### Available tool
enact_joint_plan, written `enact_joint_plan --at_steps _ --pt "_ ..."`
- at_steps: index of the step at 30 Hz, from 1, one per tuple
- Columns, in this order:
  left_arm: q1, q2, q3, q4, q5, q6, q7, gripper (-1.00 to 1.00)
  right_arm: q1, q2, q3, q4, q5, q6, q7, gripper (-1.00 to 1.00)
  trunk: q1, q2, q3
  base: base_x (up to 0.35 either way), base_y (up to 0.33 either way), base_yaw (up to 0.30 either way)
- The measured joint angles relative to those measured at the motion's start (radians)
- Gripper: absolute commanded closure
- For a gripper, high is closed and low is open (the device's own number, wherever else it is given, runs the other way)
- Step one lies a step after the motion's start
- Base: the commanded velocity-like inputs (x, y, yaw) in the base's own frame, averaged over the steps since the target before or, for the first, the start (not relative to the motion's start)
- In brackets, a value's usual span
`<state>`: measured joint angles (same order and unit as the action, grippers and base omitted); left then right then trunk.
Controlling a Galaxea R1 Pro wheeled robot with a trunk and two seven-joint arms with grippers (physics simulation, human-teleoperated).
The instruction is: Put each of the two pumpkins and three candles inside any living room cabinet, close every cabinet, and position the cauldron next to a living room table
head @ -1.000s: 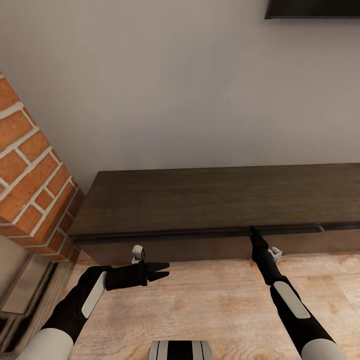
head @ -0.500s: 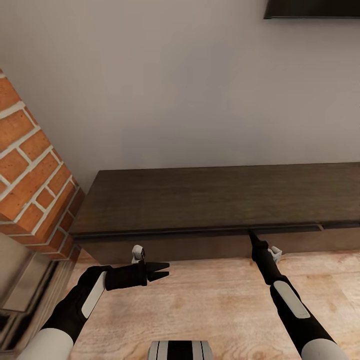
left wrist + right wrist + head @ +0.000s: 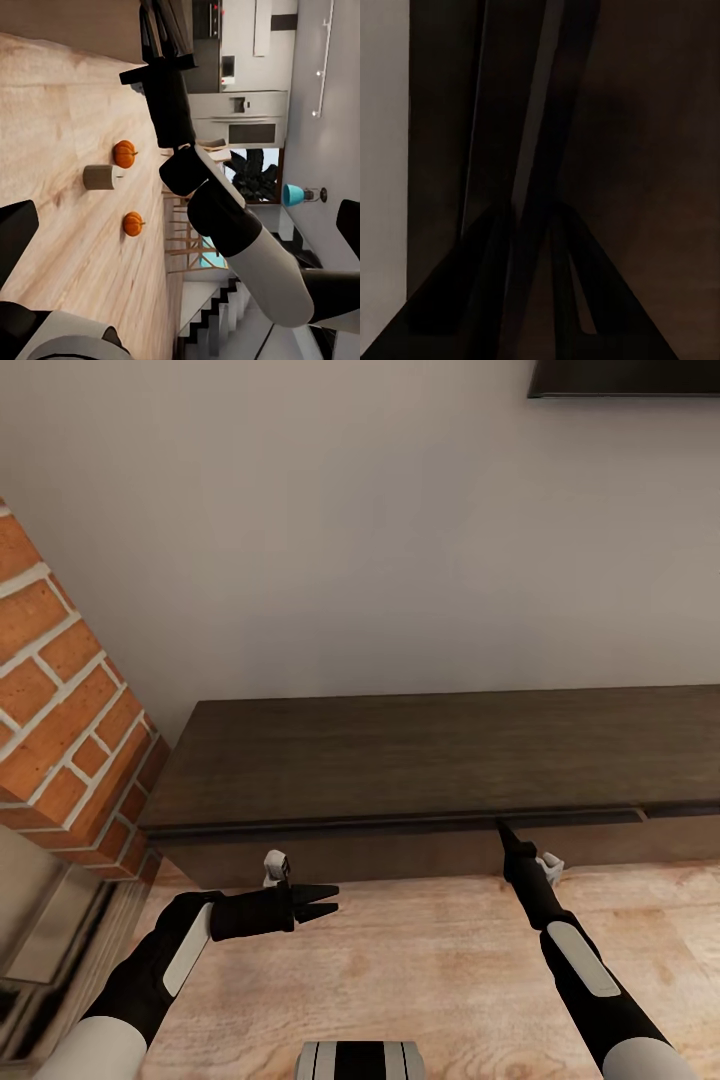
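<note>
Directly ahead of me the cabinet (image 3: 440, 760) runs long and low against the pale wall (image 3: 350, 530), its dark-brown top bare and a thin dark groove along the upper edge of its fronts. My right gripper (image 3: 503, 827) reaches up to that groove, its tip right at the seam; in the right wrist view my jaws lie close together, nearly touching, against the dark wood (image 3: 645, 150), with the edge of the cabinet's front between them. My left gripper (image 3: 325, 900) hovers over the wooden floor (image 3: 430, 970) in front of the cabinet, well apart from it, its jaws parted and empty.

Through the left wrist view I see my right arm (image 3: 217, 210) stretched toward the cabinet, and beyond it, on the floor, two pumpkins (image 3: 124, 154) (image 3: 133, 223) with one candle (image 3: 99, 177) near them, closer to the first pumpkin. A kitchen with pale appliances (image 3: 240, 112) lies farther off. A red brick column (image 3: 60, 690) stands at the cabinet's left end.
</note>
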<state>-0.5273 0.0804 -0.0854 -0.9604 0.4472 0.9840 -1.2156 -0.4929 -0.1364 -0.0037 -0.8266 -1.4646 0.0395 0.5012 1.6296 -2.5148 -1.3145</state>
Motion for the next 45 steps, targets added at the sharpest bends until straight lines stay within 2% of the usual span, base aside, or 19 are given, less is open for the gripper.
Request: enact_joint_plan --at_steps 18,45 --pt "0.000 0.000 -0.001 0.000 0.000 -0.001 0.000 -1.00 0.000 0.000 -0.001 0.000 -0.004 0.001 -0.002 1.00 0.000 0.000 0.000 -0.060 0.000 0.000" --pt "0.000 0.000 -0.002 0.000 0.000 -0.001 0.000 -1.00 -0.001 -0.001 -0.018 0.004 -0.013 0.001 -0.002 1.00 0.000 0.000 0.000 -0.279 0.000 0.000"
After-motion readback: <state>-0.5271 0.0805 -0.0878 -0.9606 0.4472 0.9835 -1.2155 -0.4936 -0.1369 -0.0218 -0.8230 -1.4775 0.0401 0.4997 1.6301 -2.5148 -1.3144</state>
